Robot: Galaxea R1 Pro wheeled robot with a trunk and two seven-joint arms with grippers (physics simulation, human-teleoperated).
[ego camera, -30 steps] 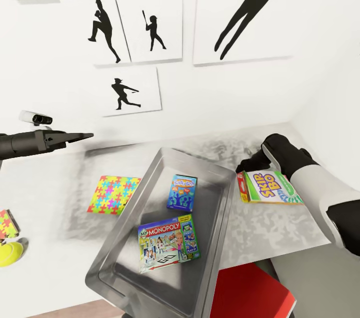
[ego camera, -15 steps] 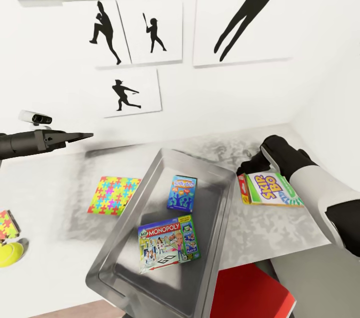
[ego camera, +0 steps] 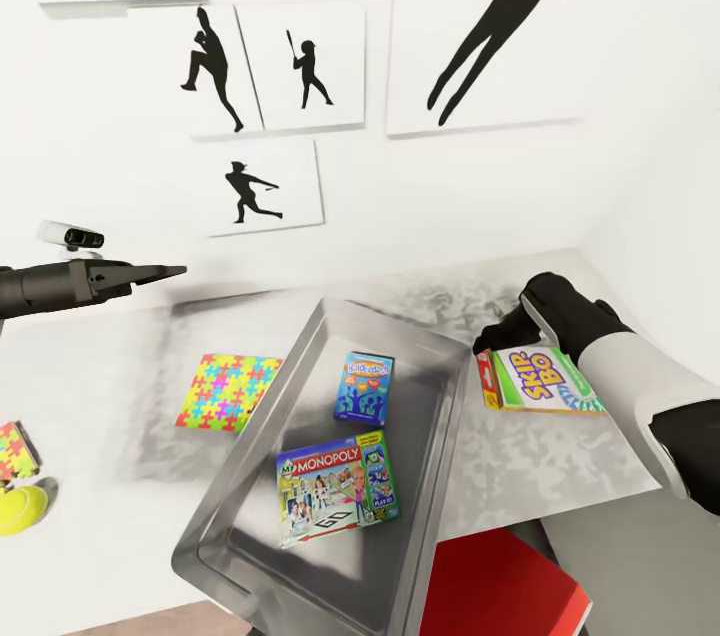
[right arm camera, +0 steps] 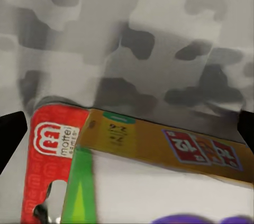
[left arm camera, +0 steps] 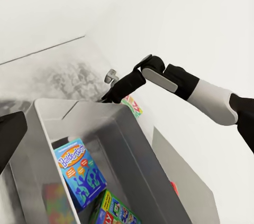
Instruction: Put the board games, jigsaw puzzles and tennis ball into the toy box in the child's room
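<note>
The toy box, a shallow grey metal tray, lies on the pale table. Two board games lie in it, a blue one and a Monopoly one. The yellow Skip-Bo board game lies on the table just right of the toy box. My right gripper hovers open over its red end, fingers spread wide. A jigsaw puzzle lies left of the toy box. Another puzzle and the tennis ball sit at the far left. My left gripper hangs open above the table's left part.
A white wall with black baseball silhouette pictures rises right behind the table. The side wall closes the right corner. A red object shows below the table's front edge. Bare tabletop lies between the toy box and the back wall.
The Skip-Bo box has sunk slightly and turned a little under my right gripper. The left arm has stayed still. The view has shifted by a few pixels.
</note>
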